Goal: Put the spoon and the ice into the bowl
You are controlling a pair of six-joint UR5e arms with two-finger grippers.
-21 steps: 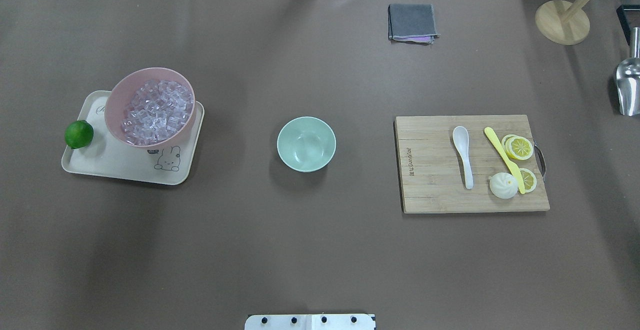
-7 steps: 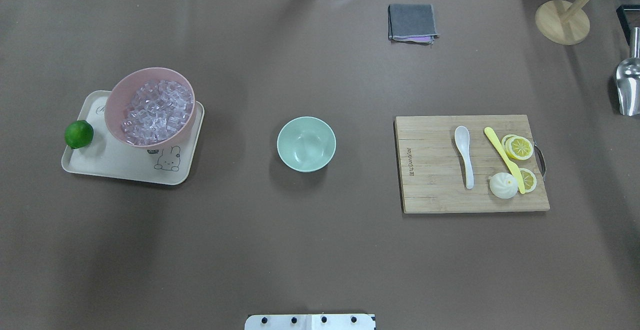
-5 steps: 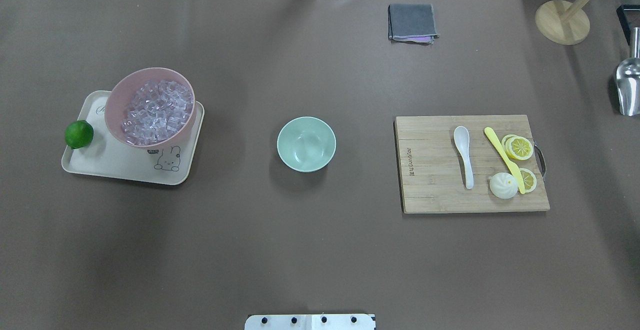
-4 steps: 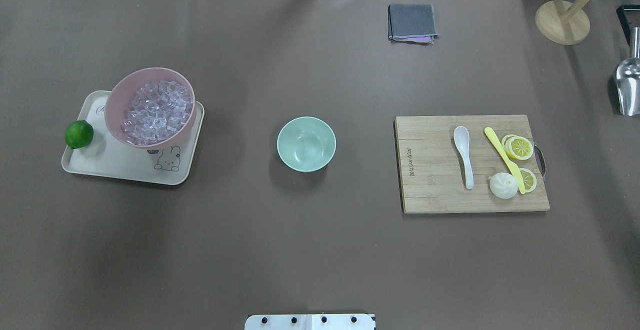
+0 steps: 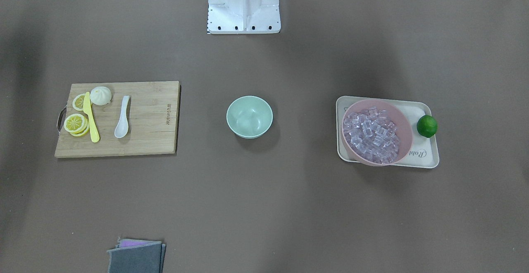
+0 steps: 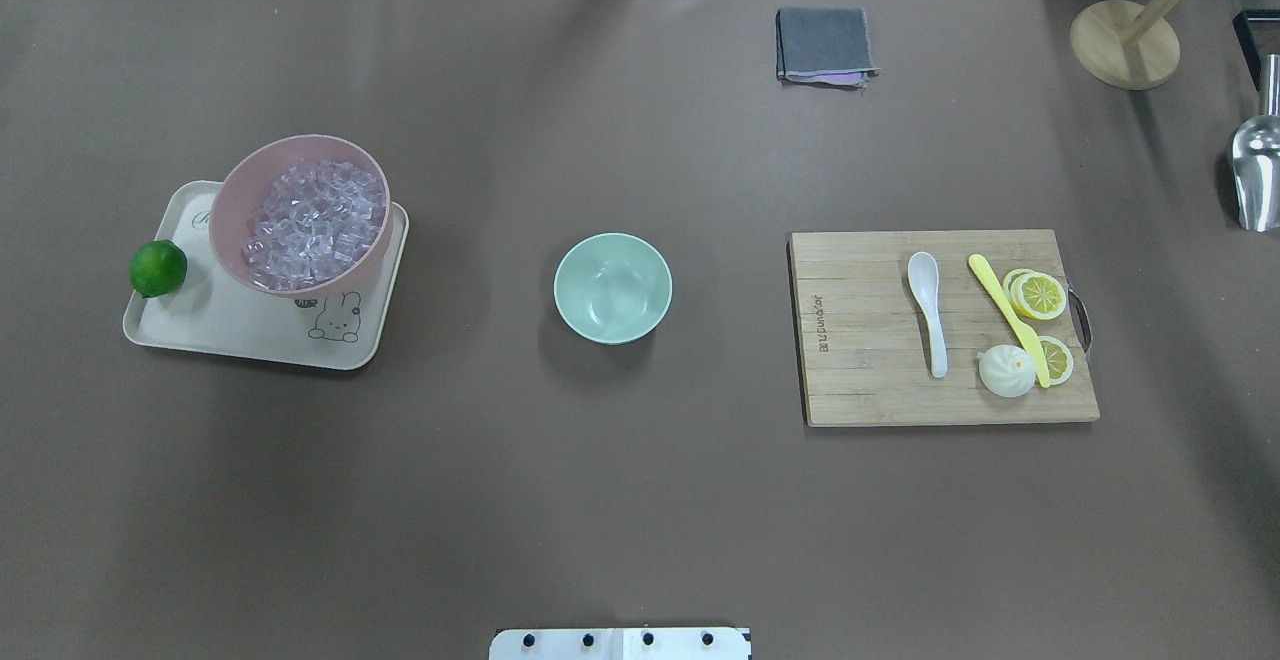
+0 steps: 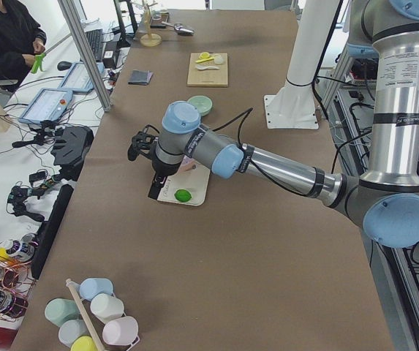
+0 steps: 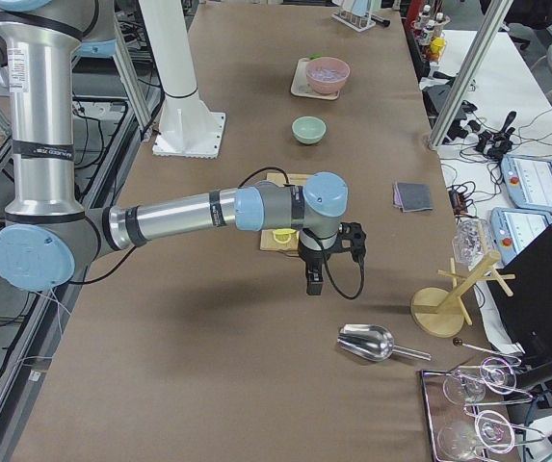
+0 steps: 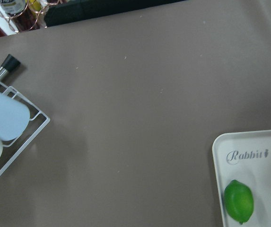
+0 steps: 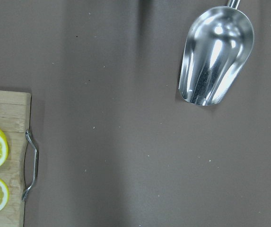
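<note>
The brown worktop (image 6: 640, 500) fills my feed. Both arms reach out high from the base. The left gripper (image 7: 155, 190) hangs near the left edge, by the outer end of the tray. The right gripper (image 8: 314, 279) hangs toward the right edge, just past the cutting board. I see each one from the side cameras only, so I cannot tell how their jaws stand.

The wooden cutting board (image 6: 860, 340) lies toward the right edge and the cream tray (image 6: 230, 335) toward the left edge. A pink bowl (image 6: 232, 202) sits on the tray. The mint-green bowl (image 6: 612, 290) stands alone mid-worktop, with nothing in it.

The spoon (image 6: 930, 310) lies on the board, scoop toward the far edge, beside a yellow knife (image 6: 1008, 318). The ice (image 6: 315, 225) is heaped in the pink bowl.
</note>
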